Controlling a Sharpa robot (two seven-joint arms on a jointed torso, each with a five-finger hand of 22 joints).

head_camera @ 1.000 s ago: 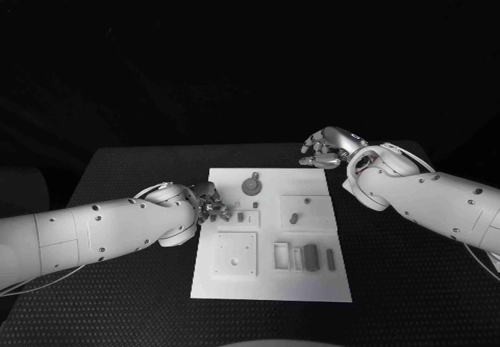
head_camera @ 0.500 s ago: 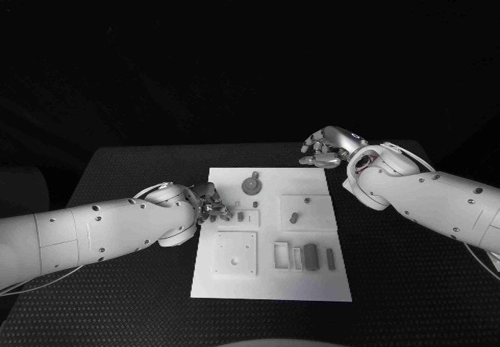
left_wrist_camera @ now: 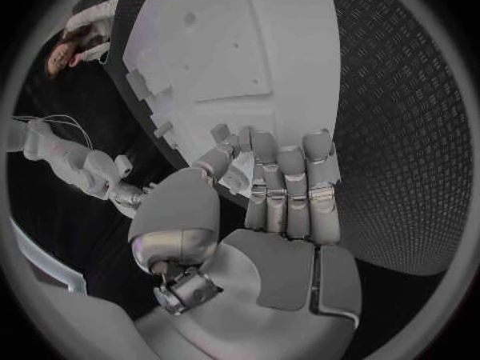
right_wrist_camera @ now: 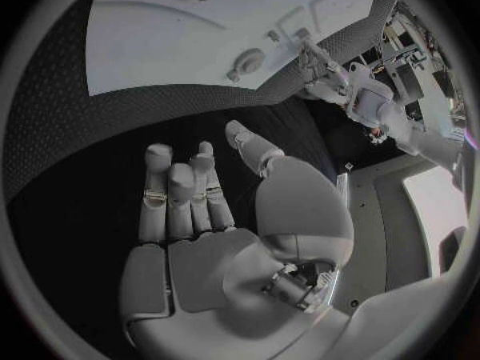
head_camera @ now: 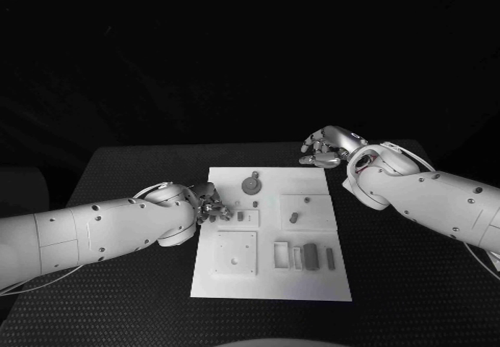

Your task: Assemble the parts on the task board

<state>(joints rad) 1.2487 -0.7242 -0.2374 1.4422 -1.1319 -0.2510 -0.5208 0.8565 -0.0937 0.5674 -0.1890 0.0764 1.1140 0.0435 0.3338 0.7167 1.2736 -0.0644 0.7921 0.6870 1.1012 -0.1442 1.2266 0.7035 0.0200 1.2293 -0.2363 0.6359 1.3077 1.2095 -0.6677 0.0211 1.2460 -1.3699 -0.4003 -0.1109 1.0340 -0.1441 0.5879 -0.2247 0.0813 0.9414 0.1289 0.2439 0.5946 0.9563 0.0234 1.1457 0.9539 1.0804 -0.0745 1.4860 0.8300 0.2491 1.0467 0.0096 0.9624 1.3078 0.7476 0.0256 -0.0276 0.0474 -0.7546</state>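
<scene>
left hand [head_camera: 212, 206]: at the left edge of the task board [head_camera: 273, 285], fingers curled in over the rim. Head view hints at a small dark bit at the fingertips, but can't tell if it's pinching anything (wrist view shows fingers [left_wrist_camera: 290, 176] side by side against the board edge, nothing plainly in them).
right hand [head_camera: 328, 147]: off the board, over the bench [head_camera: 136, 173] just past the board's far right corner. Fingers [right_wrist_camera: 180, 188] loosely apart, holding nothing.
task board: flat on the bench between the two hands, white.
round part [head_camera: 251, 186]: on the board just beyond the left hand's fingertips, toward the far edge.
small part [head_camera: 295, 216]: mid-board, right of the left hand, standing in a square recess.
slot parts [head_camera: 309, 254]: upright grey pieces in a row, nearer the robot than either hand.
</scene>
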